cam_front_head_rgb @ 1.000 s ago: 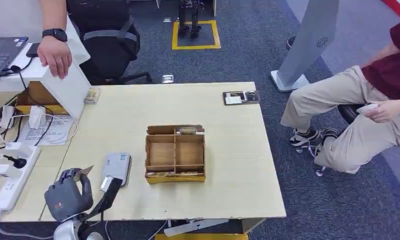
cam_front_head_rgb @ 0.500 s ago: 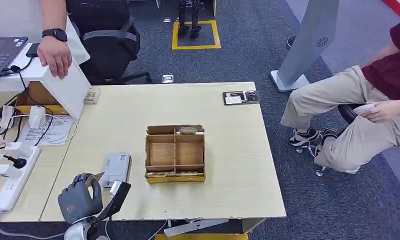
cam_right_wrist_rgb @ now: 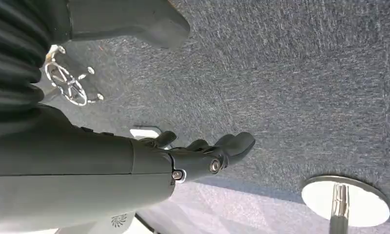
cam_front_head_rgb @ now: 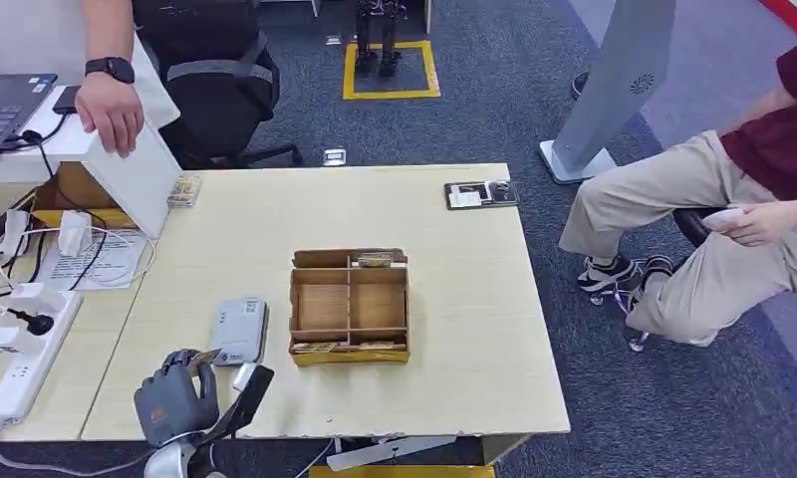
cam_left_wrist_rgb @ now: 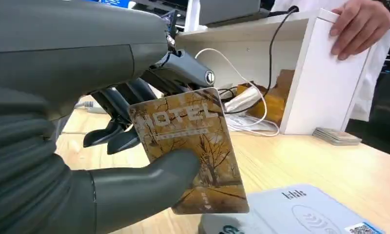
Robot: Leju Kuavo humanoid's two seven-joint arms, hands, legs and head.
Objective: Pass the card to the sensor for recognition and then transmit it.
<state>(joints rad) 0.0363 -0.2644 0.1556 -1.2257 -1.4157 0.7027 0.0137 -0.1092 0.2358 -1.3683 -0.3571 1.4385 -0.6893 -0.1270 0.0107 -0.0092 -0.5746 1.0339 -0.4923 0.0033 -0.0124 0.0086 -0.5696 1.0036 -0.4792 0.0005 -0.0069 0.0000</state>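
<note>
card: pinched upright in the left hand — card
reader: grey sensor just beside, at 1 o'clock
right hand: hangs over floor, fingers loose, holding nothing

Head cam sits high on my body, facing forward and down: it takes in the whole table, the divided wooden box mid-table, carpet beyond, and my left hand at the near edge. Left wrist cam rides close behind that hand, looking low across the tabletop toward the white box at the table's far left side; very close in, card and reader right in front. It shares hand, card, reader and white box with head cam. Right wrist cam looks past my right hand at the carpet, picture turned.
</note>
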